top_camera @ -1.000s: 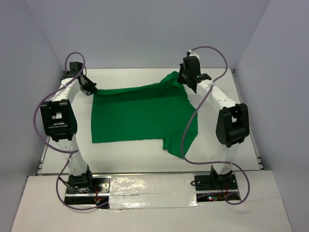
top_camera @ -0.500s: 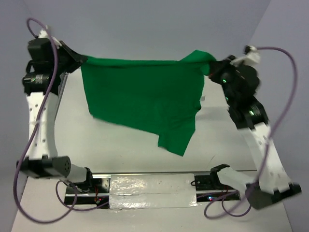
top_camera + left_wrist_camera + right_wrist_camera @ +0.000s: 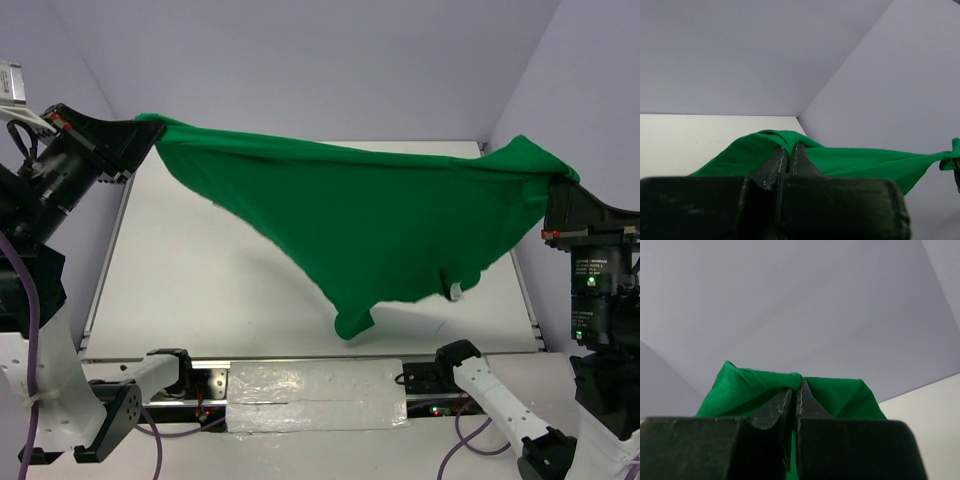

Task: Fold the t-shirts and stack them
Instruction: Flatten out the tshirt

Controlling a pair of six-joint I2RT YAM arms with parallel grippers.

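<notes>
The bright green t-shirt [image 3: 370, 220] hangs stretched in the air between my two grippers, high above the white table [image 3: 200, 270]. Its lower part sags to a point near the table's front edge. My left gripper [image 3: 148, 128] is shut on one corner of the shirt at the upper left. It shows in the left wrist view [image 3: 790, 148] with green cloth [image 3: 850, 162] pinched between the jaws. My right gripper [image 3: 555, 182] is shut on the opposite corner at the right. In the right wrist view [image 3: 796, 386] cloth [image 3: 750, 385] bunches over the jaws.
Grey walls [image 3: 300, 60] enclose the table at the back and both sides. The arm bases and a foil-covered strip [image 3: 315, 395] sit along the near edge. A small white tag [image 3: 455, 292] hangs on the shirt's lower right edge.
Both grippers have lifted the shirt off the table and pulled apart to the sides. The shirt went from lying flat to hanging stretched, now wider and closer to the camera.
</notes>
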